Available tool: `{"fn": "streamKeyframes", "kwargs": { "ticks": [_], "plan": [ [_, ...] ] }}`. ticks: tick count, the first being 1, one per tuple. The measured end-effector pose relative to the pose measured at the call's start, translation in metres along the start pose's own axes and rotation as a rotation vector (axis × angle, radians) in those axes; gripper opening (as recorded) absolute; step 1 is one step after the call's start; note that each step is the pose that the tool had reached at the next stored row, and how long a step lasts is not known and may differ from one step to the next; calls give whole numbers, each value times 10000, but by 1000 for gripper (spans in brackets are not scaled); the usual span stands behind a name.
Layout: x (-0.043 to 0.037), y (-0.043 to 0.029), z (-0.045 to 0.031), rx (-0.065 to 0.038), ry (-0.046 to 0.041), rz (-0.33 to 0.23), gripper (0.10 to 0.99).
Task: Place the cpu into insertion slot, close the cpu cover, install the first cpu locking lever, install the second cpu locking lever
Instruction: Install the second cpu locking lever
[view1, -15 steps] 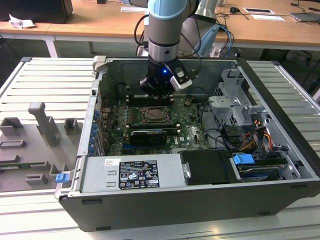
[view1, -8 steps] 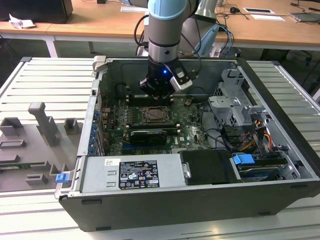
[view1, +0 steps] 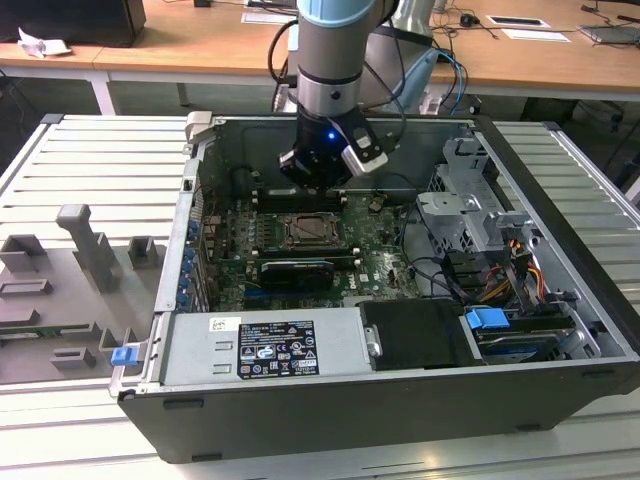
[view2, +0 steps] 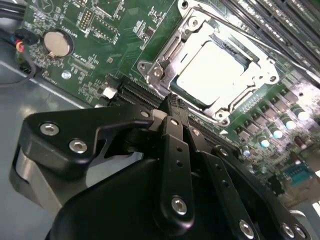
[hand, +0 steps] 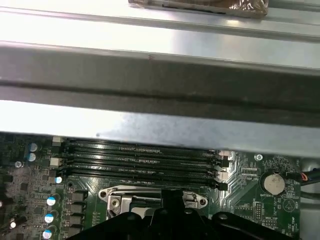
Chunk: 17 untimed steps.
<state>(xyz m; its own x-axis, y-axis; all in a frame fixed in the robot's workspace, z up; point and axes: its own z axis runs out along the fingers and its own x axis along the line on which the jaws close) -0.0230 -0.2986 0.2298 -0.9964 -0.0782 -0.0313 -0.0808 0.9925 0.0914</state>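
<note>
Fingers (view2: 172, 107) seemingly closed — tips beside cpu cover (view2: 220, 67) edge, cpu (view2: 212, 70) seated

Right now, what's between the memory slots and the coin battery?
Bare green board with small components, in the first wrist view: memory slots, then coin battery.

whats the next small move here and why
Probably a short descent toward a locking lever. The cpu already sits in the insertion slot with the cpu cover down around it, and the gripper hangs just off the cover's edge, holding nothing.
</note>
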Motion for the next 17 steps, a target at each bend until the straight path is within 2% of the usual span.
{"fn": "streamKeyframes", "kwargs": {
  "ticks": [1,2,8,12,15,17],
  "plan": [
    [-1,3,-42,3,0,1,106],
    [0,-1,-54,3,-1,2,106],
    [11,-128,-66,3,1,2,106],
    [19,-232,-75,2,0,1,106],
    [31,-370,-89,3,0,2,106],
    [35,-426,-94,3,0,1,106]
  ]
}}
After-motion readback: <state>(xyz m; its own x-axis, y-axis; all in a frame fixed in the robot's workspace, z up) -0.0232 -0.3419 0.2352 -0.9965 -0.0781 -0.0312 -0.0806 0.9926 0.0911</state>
